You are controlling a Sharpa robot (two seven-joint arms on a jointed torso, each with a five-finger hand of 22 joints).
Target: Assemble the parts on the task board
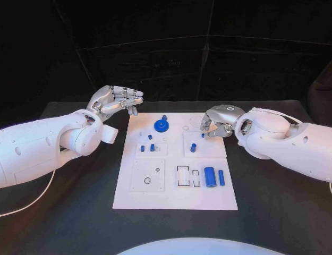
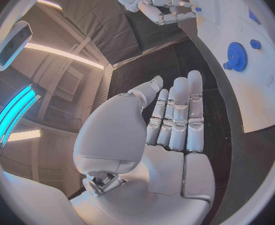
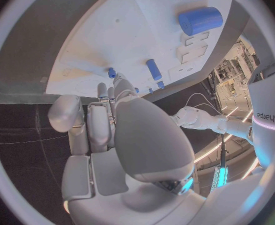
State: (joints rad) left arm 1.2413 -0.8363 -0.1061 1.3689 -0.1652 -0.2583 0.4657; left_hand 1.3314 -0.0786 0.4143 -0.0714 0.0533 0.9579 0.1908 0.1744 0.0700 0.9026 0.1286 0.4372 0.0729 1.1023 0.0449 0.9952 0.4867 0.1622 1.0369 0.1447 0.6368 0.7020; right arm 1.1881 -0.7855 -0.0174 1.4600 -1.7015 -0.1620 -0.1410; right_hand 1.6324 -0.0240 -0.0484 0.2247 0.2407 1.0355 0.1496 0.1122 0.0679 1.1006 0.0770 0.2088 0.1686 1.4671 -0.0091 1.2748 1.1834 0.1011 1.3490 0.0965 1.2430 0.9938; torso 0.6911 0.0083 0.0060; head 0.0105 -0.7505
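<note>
Head view: right hand (image 1: 218, 121) over task board (image 1: 173, 196), fingers curled down beside small blue peg (image 1: 193, 148). Grasp unclear. Left hand (image 1: 118, 100) loosely open, farther off.

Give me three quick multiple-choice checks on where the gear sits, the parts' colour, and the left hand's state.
1. The gear sits on the task board at:
A. its far end
B. its near end
C. off the board

2. The large cylinder is:
A. grey
B. blue
C. red

3. The left hand is:
A. holding the gear
B. pressing on the board
C. holding nothing, off the board's far left corner

Answers: 1 A, head view shows it by the far edge; 2 B, plainly blue; 3 C, left wrist view shows a bare palm.
</note>
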